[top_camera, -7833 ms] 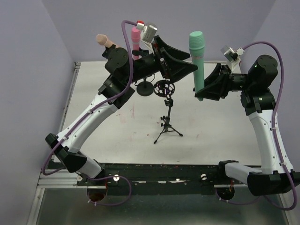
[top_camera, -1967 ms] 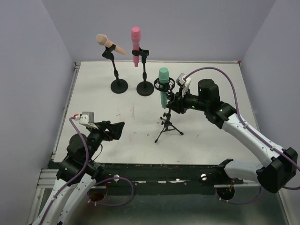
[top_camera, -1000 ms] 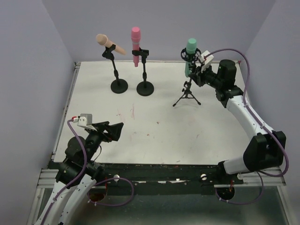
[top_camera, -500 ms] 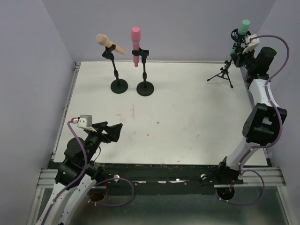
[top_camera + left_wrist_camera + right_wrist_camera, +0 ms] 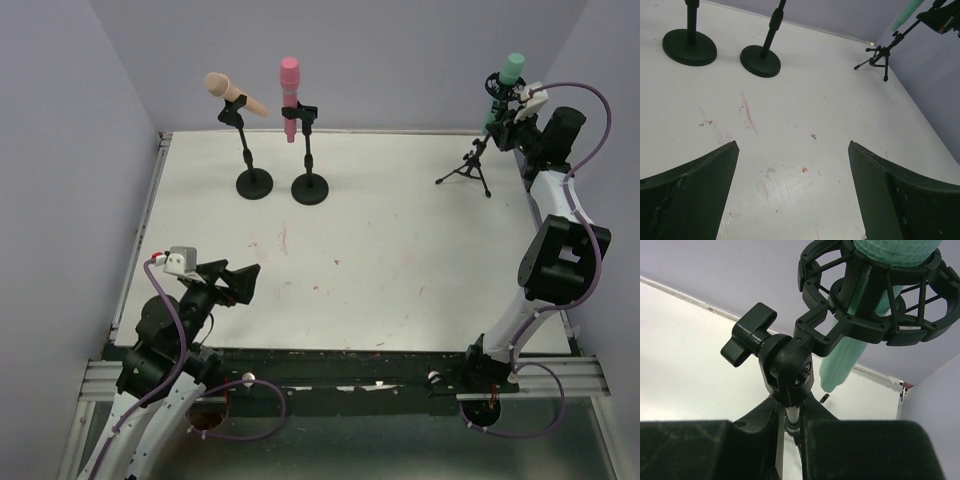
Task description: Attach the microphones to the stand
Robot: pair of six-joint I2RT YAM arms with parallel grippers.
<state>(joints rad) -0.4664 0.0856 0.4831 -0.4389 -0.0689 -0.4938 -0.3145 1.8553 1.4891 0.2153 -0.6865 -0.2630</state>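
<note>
The mint green microphone (image 5: 509, 72) sits in the black shock-mount ring of a tripod stand (image 5: 470, 167) at the far right back corner; its body shows in the right wrist view (image 5: 860, 335). My right gripper (image 5: 505, 128) is shut on the tripod stand's pole (image 5: 793, 416), just under the swivel joint. The peach-tan microphone (image 5: 228, 90) is clipped tilted on a round-base stand (image 5: 253, 182). The pink microphone (image 5: 289, 92) stands upright in the clip of the second round-base stand (image 5: 310, 188). My left gripper (image 5: 243, 281) is open and empty, well above the table near the front left.
The purple walls close in the table at the back and sides. The right wall and the table's right edge (image 5: 530, 200) are close beside the tripod. The two round bases (image 5: 689, 47) (image 5: 760, 60) show far ahead in the left wrist view.
My right gripper has moved the tripod stand with the green microphone from the table's middle to the far right back corner, then slightly left. The left arm has moved down to the front left.
</note>
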